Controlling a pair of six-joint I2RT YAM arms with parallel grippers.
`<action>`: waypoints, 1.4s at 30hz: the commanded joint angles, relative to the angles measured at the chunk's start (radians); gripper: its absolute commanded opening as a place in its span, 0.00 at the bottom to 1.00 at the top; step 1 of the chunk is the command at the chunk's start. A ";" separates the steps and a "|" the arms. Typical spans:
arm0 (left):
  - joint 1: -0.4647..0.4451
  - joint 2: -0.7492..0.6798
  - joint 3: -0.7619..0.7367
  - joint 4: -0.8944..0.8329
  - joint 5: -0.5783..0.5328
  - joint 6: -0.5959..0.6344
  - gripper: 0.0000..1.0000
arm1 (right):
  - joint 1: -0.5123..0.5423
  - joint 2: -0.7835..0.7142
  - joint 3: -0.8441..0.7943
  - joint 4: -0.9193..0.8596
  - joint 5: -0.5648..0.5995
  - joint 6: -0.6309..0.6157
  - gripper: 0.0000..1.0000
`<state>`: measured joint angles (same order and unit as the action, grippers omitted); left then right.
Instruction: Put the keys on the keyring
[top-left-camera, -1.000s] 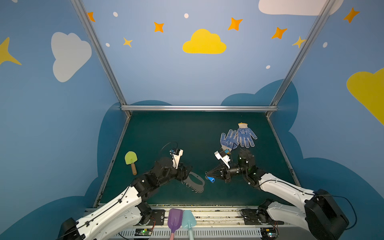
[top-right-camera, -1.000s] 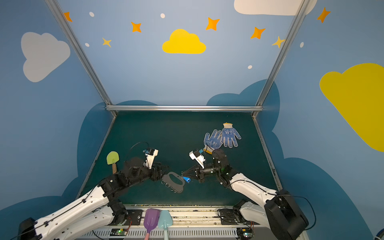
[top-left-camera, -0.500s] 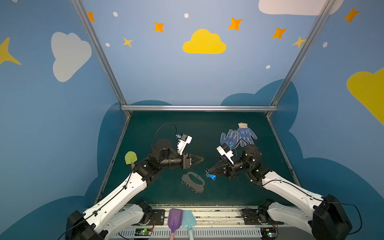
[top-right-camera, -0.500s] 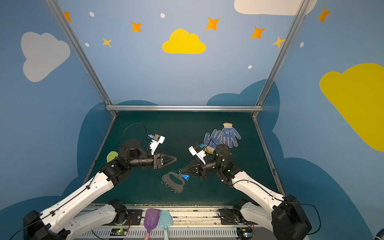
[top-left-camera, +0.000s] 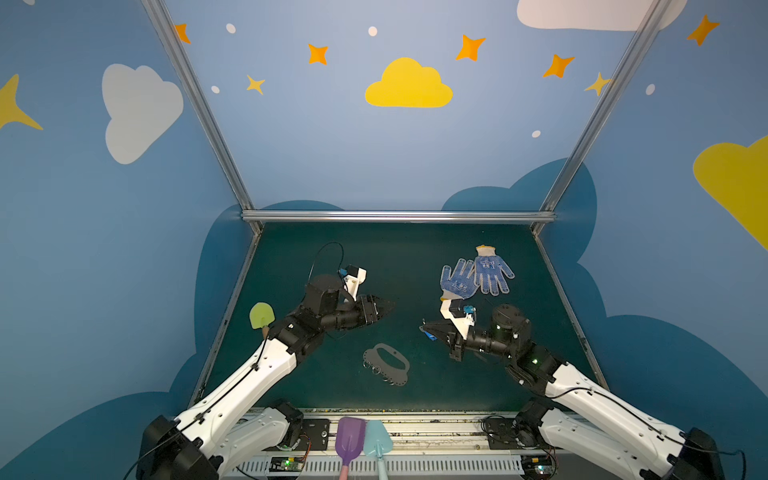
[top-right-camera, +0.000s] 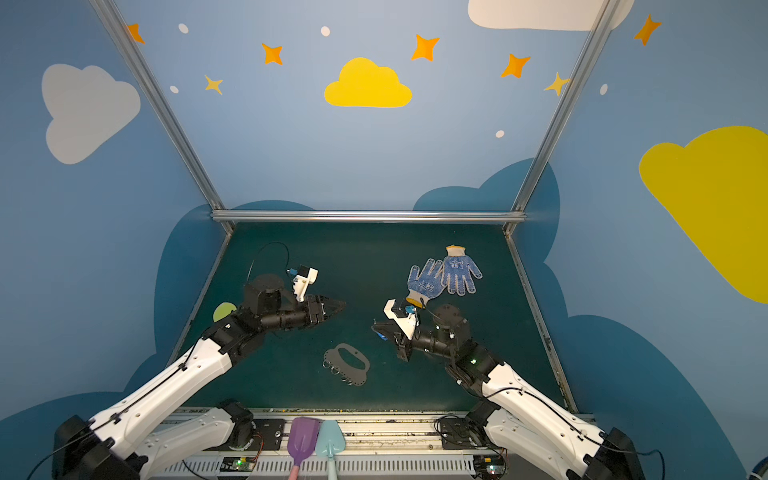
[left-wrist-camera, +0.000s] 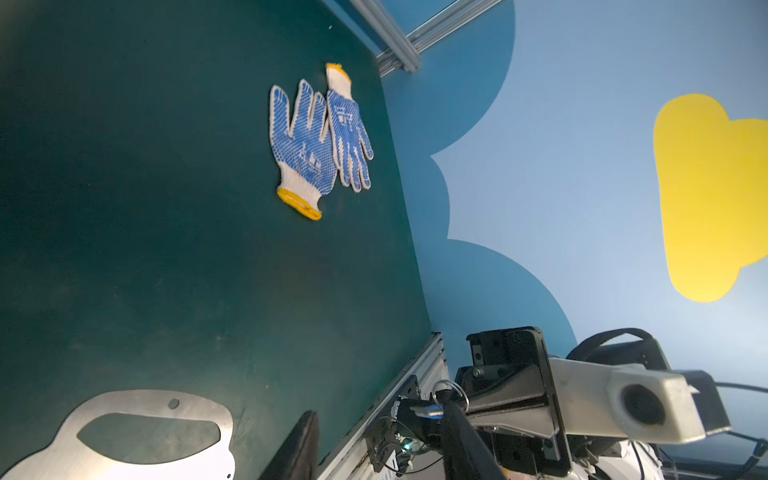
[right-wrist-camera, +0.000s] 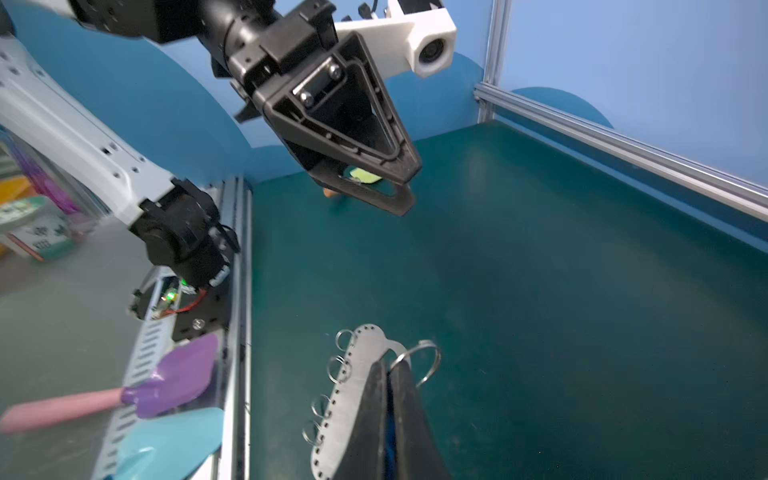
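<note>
The keys (top-left-camera: 428, 334): pinched in the right gripper (top-left-camera: 424, 329), jaws closed tight on them, held clear above the tabletop (top-left-camera: 374, 257). In the right wrist view a wire loop (right-wrist-camera: 424, 343) pokes out beside the shut jaws. The keyring (top-left-camera: 392, 375) lies flat and loose on the tabletop, at about 7 o'clock of the right gripper in both top views, not touching it. Left gripper (top-left-camera: 390, 306) hovers at about 12 o'clock of the keyring, well apart, jaws partly parted and empty.

Risks, as judged: nothing pins the keyring, so a push from the keys would likely slide it. The grip on the keys is at the very tips, and a twist could drop them. The small rings (top-left-camera: 374, 368) look fiddly, and a missed line-up seems probable.
</note>
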<state>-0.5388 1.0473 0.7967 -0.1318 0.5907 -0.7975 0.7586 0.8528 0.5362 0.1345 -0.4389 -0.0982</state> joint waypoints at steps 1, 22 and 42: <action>0.005 0.021 0.033 -0.009 0.028 -0.026 0.47 | 0.022 0.026 0.034 -0.040 0.049 -0.084 0.00; -0.055 0.204 -0.162 -0.325 -0.160 -0.058 0.51 | 0.289 0.165 -0.013 -0.198 0.432 -0.046 0.00; -0.028 0.172 0.023 0.047 0.370 -0.167 0.52 | 0.455 0.114 0.088 -0.185 0.499 -0.450 0.00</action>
<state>-0.5694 1.1984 0.8009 -0.1032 0.8253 -0.9451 1.1942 0.9699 0.5777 -0.0551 0.0006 -0.4393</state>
